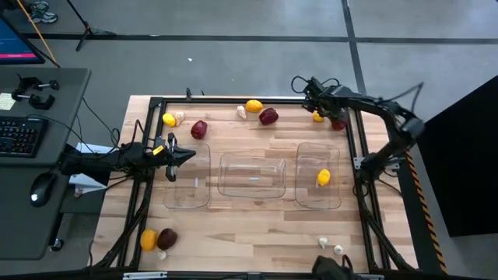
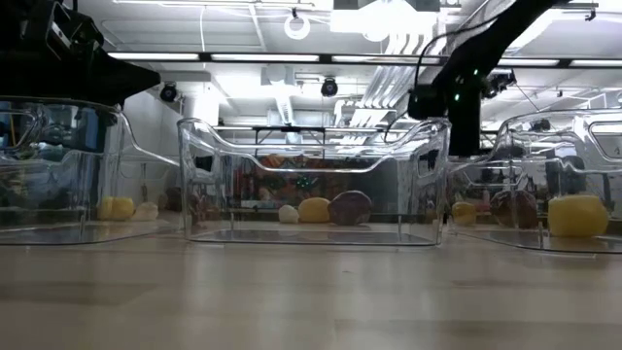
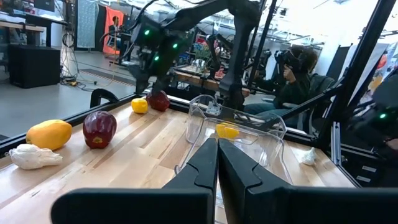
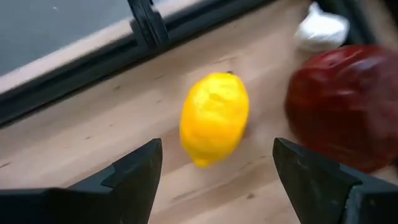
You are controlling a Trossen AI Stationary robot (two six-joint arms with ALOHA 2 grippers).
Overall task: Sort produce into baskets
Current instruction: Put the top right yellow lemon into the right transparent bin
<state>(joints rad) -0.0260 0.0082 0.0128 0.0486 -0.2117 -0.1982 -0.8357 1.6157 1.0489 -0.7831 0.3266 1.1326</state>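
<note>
One lemon (image 1: 324, 177) sorted so far, lying in the right bin (image 1: 318, 202); middle bin (image 1: 253, 192) and left bin (image 1: 187, 198) apparently bare. Left to do: nearly everything. Scattered on the table (image 1: 257, 229): a lemon (image 1: 254, 106), red fruit (image 1: 268, 117) and garlic (image 1: 241, 113) at twelve o'clock; a lemon (image 1: 169, 119) and red fruit (image 1: 199, 129) at ten o'clock; an orange piece (image 1: 148, 239) beside a dark red one (image 1: 166, 238) at seven o'clock; two garlic bulbs (image 1: 324, 243) at five o'clock. At one o'clock, a small lemon (image 4: 214, 118) with a red fruit (image 4: 345, 102) just beside, framed by the right gripper (image 4: 217, 180), spread wide and carrying nothing. Left gripper (image 3: 217, 165) pressed together and bare, over the left bin's rim. Hard to judge: the right gripper's height above the lemon; bin floors glare-washed from overhead; bottom table edge cut off.
</note>
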